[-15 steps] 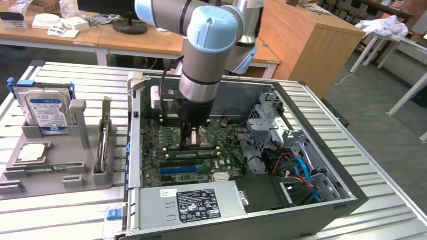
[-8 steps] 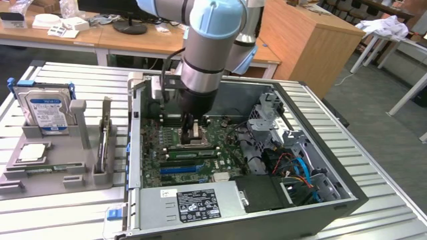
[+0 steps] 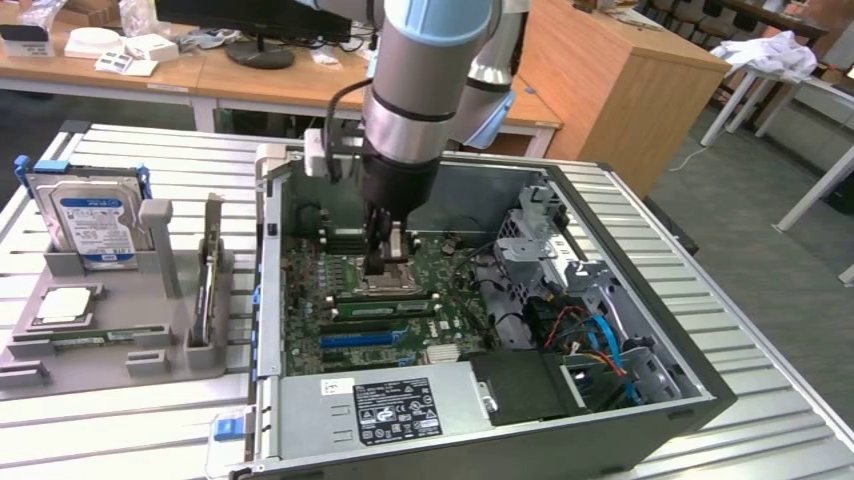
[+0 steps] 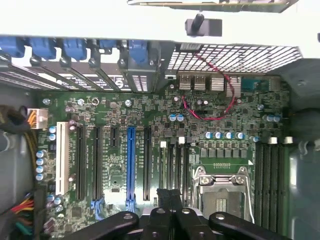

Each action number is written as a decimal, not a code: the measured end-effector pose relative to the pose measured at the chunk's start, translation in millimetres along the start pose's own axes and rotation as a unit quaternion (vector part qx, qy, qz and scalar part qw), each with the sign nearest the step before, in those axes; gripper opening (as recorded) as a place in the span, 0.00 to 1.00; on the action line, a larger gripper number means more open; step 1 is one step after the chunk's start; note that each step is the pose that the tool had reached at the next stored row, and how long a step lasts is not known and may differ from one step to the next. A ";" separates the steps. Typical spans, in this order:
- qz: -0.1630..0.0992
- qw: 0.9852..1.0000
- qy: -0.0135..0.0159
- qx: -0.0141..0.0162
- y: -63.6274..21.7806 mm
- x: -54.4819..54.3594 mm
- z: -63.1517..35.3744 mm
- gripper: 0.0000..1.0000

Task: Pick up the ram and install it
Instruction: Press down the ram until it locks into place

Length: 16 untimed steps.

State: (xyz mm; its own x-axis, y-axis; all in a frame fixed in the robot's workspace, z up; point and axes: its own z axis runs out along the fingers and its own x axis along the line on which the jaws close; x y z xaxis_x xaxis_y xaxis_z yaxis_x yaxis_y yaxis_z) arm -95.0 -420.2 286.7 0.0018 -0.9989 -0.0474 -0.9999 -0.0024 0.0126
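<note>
Ram [image 3: 210, 272] appears to be the thin stick standing on its long edge in a slotted holder of the grey tray [image 3: 120, 365], outside the computer case [image 3: 667, 400] on the exterior view's left, just beside the hard drive [image 3: 91, 222] (its chips cannot be made out). The gripper [image 3: 383, 262] is well apart from it, hanging inside the open case low over the motherboard [image 4: 115, 112], close to the processor socket [image 4: 222, 192]. Its fingers [image 4: 165, 202] are pressed together with nothing between them. The long black memory slots [image 4: 272, 185] beside the socket look empty but for one, which holds a green stick.
</note>
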 end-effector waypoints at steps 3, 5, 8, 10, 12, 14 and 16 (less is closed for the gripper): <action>0.000 1.000 0.000 0.000 0.1 -0.4 -9.2 0.11; 0.000 1.000 0.000 0.000 0.2 -0.7 -15.0 0.11; 0.000 1.000 0.000 0.000 0.3 -1.1 -23.0 0.11; 0.000 1.000 0.000 0.000 0.4 -1.3 -27.7 0.11; 0.000 1.000 0.000 0.000 0.4 -1.5 -32.7 0.11; 0.000 1.000 0.000 0.000 0.5 -1.8 -37.4 0.11; 0.000 1.000 0.000 0.000 0.5 -2.0 -42.0 0.11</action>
State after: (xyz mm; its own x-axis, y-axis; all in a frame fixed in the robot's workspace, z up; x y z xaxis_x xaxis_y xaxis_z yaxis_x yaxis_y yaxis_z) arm -95.0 -420.2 328.7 0.0018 -0.9989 -0.0474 -0.9999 -0.0024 0.0127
